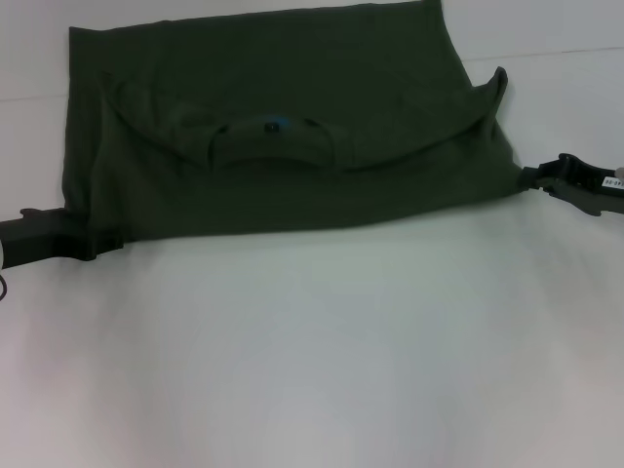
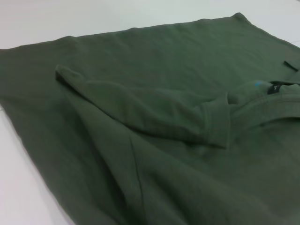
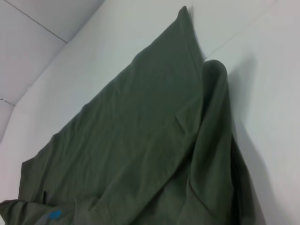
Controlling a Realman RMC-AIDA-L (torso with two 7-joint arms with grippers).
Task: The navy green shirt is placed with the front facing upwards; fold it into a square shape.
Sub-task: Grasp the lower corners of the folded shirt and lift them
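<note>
Work surface: white table [image 1: 312, 361], matte and plain across the near half of the head view. A thin dark seam line [image 1: 561, 51] runs across the tabletop at the far right; a matching line [image 1: 29, 97] shows at the far left. In the right wrist view the same white surface [image 3: 267, 93] carries a faint seam [image 3: 35, 21] near one corner. In the left wrist view, white table [image 2: 28, 187] shows along one edge, unmarked.
</note>
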